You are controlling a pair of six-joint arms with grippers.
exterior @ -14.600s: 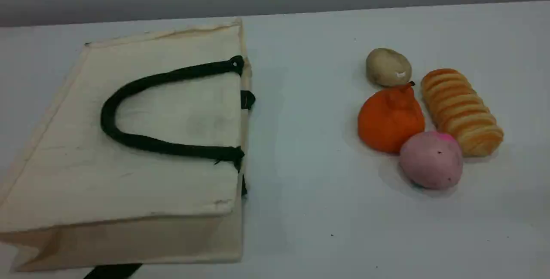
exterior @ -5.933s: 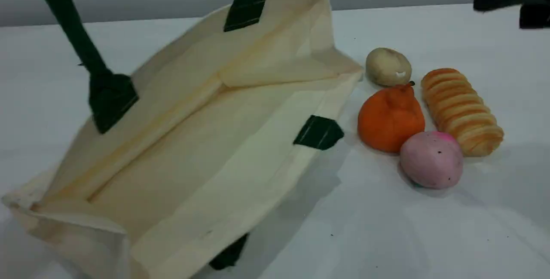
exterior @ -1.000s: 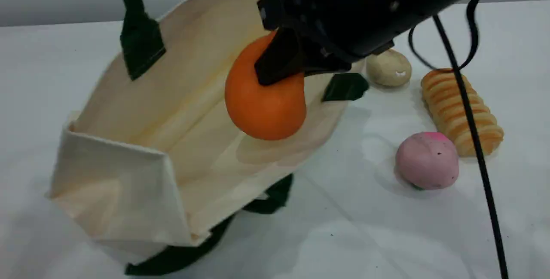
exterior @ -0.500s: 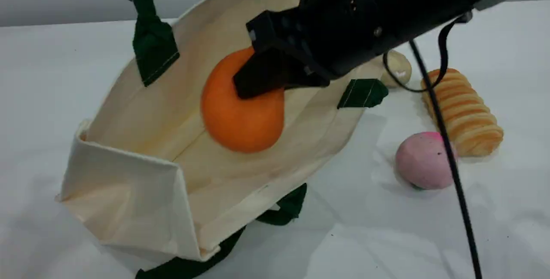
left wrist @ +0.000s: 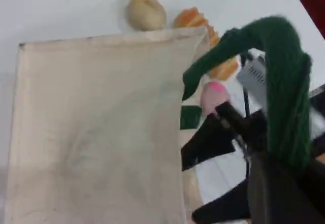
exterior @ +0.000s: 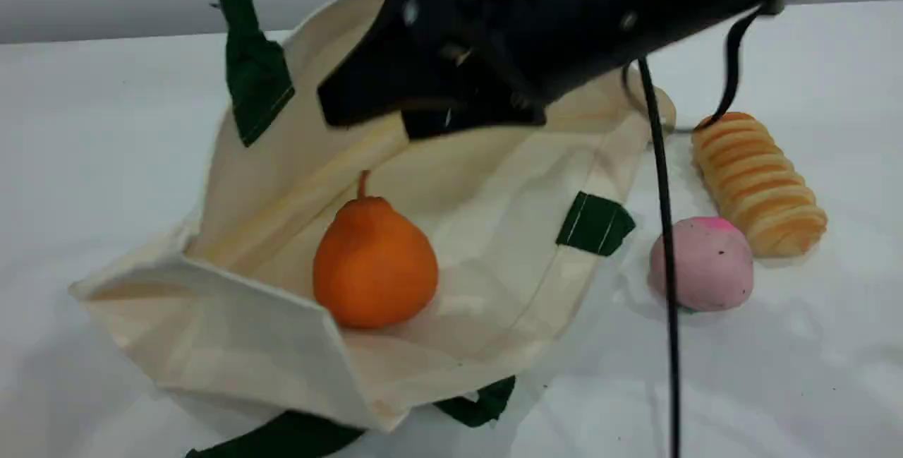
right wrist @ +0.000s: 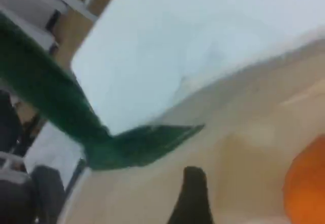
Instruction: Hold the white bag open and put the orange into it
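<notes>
Right hand (exterior: 367, 109) spread open and empty above the white bag (exterior: 494, 190), orange (exterior: 374, 264) lying inside, lower centre.
Left hand (left wrist: 284, 183), clamped on the green handle (left wrist: 284, 82), should hold the mouth high while the right lifts straight out, clear of the rim.

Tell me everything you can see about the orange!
The orange is pear-shaped, bright and matte, like a soft toy, with a puckered top and a thin stem pointing up. It sits upright inside the white bag, resting on the cream cloth just behind the bag's folded end. Nothing grips it: the right hand hangs open above it, not touching.
</notes>
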